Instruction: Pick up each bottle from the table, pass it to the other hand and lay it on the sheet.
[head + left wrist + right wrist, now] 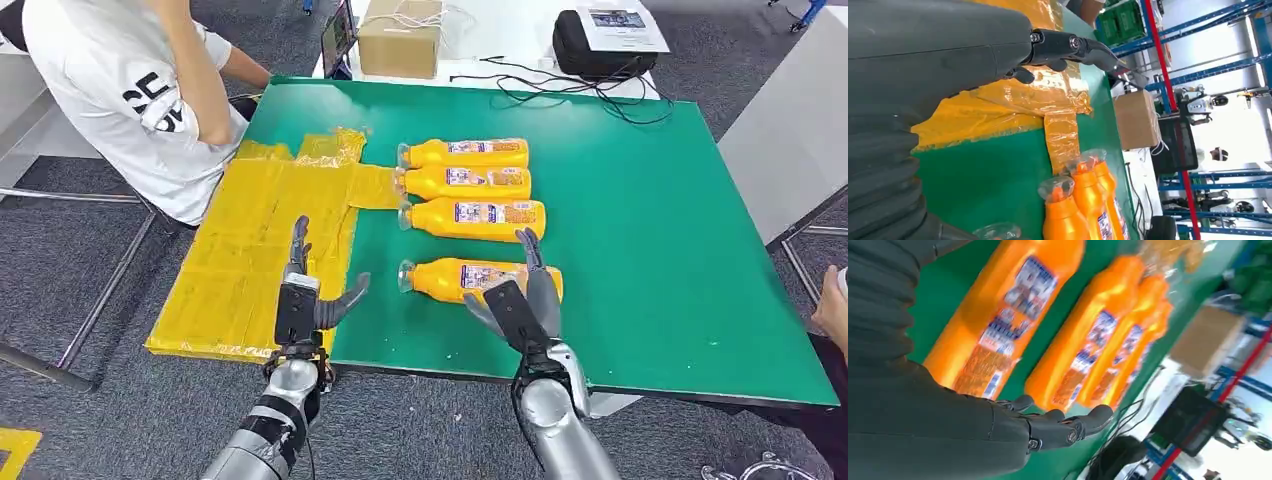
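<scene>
On the green table, four orange bottles lie on their sides in a row, caps pointing toward the yellow sheet. Farthest bottle, second bottle and third bottle sit close together; nearest bottle lies a little apart from them, toward the robot.

Right hand: over the base end of the nearest bottle, fingers spread and extended, holding nothing. Right wrist view shows fingers straight, beside the bottles; contact with the nearest bottle cannot be told.

Left hand: over the sheet's edge nearest the bottles, fingers apart, thumb out toward the nearest bottle's cap, empty.

Sheet: crinkled, covers the table's left part, one strip reaching to the bottle caps.

Person in white shirt seated at the table's far left corner. Cardboard box and black case beyond the far edge.
</scene>
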Robot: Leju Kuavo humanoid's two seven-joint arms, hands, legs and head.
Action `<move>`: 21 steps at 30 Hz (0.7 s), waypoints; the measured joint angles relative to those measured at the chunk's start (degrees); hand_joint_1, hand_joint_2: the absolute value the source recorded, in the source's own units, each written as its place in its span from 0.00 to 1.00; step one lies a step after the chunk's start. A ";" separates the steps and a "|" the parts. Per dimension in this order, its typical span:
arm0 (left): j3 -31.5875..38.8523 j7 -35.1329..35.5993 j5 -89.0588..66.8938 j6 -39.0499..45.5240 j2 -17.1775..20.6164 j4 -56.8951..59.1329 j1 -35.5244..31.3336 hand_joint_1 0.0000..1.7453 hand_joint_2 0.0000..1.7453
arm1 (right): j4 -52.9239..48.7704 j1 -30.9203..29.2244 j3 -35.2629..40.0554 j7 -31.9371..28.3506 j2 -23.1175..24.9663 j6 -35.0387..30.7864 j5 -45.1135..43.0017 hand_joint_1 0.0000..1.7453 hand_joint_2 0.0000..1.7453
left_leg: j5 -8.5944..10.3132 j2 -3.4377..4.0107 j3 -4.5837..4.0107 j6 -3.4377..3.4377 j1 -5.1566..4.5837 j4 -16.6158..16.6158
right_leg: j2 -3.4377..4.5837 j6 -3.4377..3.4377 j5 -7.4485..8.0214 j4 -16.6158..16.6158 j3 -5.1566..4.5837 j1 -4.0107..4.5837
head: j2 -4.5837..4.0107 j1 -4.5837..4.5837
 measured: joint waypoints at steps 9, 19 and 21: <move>0.33 -0.02 1.07 -1.38 0.00 0.00 0.00 0.00 1.00 | 4.12 -2.93 0.00 2.66 -1.66 -0.66 6.72 0.00 1.00 | 0.00 0.00 0.00 0.00 0.00 0.00 | 0.00 0.00 0.00 0.00 0.00 0.00 | 0.00 0.00; 0.48 -0.04 1.79 -2.49 -0.04 0.42 -0.46 0.00 1.00 | 11.19 -7.20 0.20 5.81 -2.56 0.85 13.44 0.00 1.00 | 0.01 0.00 0.00 0.00 0.00 0.01 | 0.00 0.01 0.01 0.00 0.01 0.00 | 0.00 -0.02; 0.50 -0.02 1.79 -2.51 -0.07 0.61 -0.60 0.00 1.00 | 12.66 -8.16 0.26 6.62 -2.60 1.29 14.71 0.00 1.00 | 0.01 0.00 0.00 0.00 0.00 0.01 | 0.00 0.01 0.01 0.00 0.00 0.00 | 0.00 -0.02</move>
